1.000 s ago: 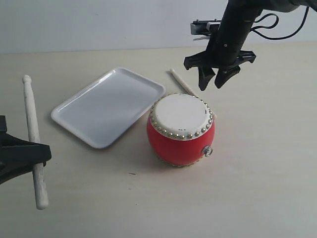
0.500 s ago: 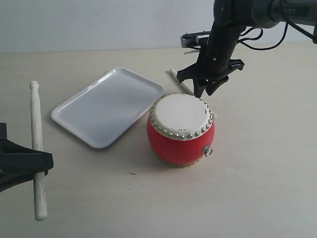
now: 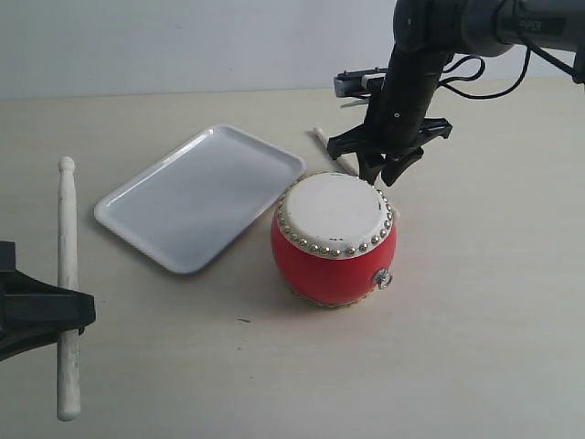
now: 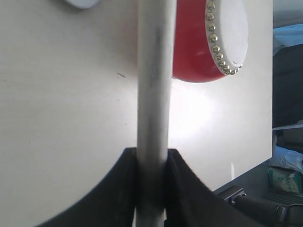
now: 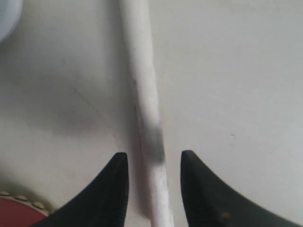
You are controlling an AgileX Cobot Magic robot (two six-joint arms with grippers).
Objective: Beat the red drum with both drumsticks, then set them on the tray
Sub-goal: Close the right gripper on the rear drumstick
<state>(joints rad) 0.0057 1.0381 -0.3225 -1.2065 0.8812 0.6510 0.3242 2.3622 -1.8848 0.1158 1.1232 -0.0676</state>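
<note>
Right pincer (image 3: 382,172): black, two-fingered, pointed down just behind the red drum (image 3: 334,265). Its jaws are partly open and astride the lying drumstick (image 5: 142,80), a thin, pale off-white wooden stick flat on the worktop (image 3: 475,320). A gap shows on either side of the shaft, so nothing is gripped.

Left pincer (image 3: 69,311): at the near left of the exterior view, jaws closed on the held drumstick (image 3: 66,247). The stick is of matching pale wood and is gripped nearer its plain end than its rounded tip, well apart from the drum.

Red drum: small barrel-shaped body, cream-white skin, ring of silver studs. It stands upright at mid-worktop, just beside the tray.

Tray (image 3: 201,192): flat, white, rectangular plastic with a low rim; nothing lies in it.

Step in hand, as judged: taking up the second stick. Beating with both sticks cannot start until it is held.

Handling notes:
- Centre the shaft between the fingertips and bring them low on its sides before closing.
- Close squarely across the shaft, because a round stick is likely to roll or squirt out of a skewed pinch.
- The drum's studded rim lies close to one fingertip, so lift straight up before swinging over the skin, or the drum may be nudged.
- The drum hides part of the lying drumstick, so which end lies under the jaws cannot be told.
</note>
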